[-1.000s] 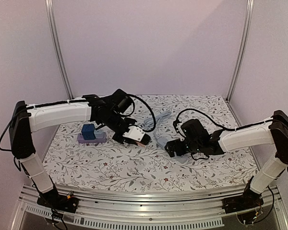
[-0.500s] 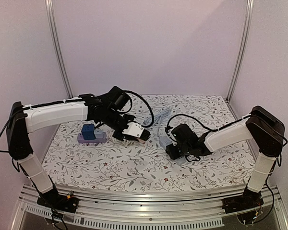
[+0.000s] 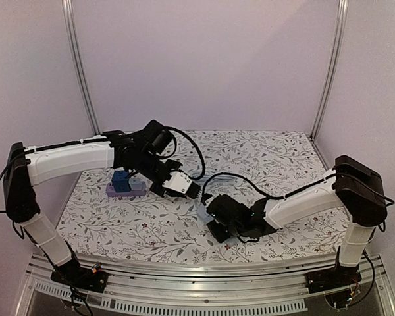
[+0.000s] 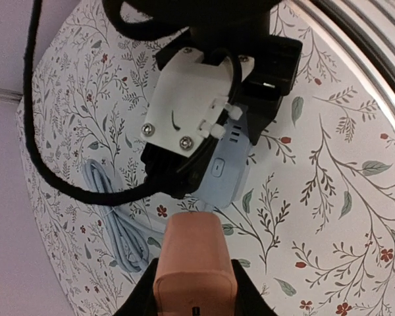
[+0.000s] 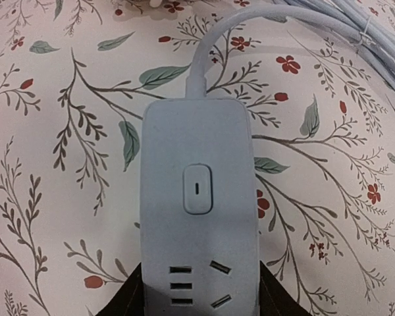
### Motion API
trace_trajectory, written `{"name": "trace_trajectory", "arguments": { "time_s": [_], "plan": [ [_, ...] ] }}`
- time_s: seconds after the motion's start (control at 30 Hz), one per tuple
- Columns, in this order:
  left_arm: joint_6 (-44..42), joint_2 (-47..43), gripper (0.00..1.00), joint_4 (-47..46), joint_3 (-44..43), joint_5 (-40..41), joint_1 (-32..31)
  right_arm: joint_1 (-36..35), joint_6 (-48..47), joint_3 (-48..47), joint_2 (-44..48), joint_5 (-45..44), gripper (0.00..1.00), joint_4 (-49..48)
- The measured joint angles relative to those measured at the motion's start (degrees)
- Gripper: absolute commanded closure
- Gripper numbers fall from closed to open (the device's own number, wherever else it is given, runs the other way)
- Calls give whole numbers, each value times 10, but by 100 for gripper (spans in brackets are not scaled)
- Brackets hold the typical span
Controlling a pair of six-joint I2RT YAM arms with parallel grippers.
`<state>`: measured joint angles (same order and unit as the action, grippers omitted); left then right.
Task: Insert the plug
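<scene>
Both closed: left pincer (image 4: 188, 297) holds the plug (image 4: 189, 253), right pincer (image 5: 199, 297) clamps power strip (image 5: 197, 164).

- Left arm (image 3: 72, 161): white shells on the long links, black joints, and a black base at the rail (image 3: 197, 268).
- Right arm (image 3: 296, 203): the same white shell and black joints, farther along the rail.
- A black cable (image 3: 199, 155) loops off each wrist.
- Right gripper (image 4: 224, 161): black body, white plate (image 4: 184, 99), two silver screws (image 4: 184, 141), white zip tie (image 4: 225, 115).

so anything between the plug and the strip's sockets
Nothing loose lies between the plug and the power strip, but the right gripper clamps its socket end and, in the left wrist view, covers the sockets.
</scene>
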<state>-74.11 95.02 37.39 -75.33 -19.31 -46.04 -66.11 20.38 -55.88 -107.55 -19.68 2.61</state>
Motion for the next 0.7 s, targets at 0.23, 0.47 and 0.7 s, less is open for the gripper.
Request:
{"name": "trace_trajectory", "arguments": {
  "time_s": [0.23,0.47,0.7],
  "plan": [
    [-17,-8,100,10,0,-21,-3,-30,43,28,34,-6,15,31],
    [-28,22,100,39,-25,-12,-22,-31,65,42,108,-13,1,73],
    [-46,91,100,103,-111,-7,-47,-26,73,56,282,-19,1,108]
  ]
}}
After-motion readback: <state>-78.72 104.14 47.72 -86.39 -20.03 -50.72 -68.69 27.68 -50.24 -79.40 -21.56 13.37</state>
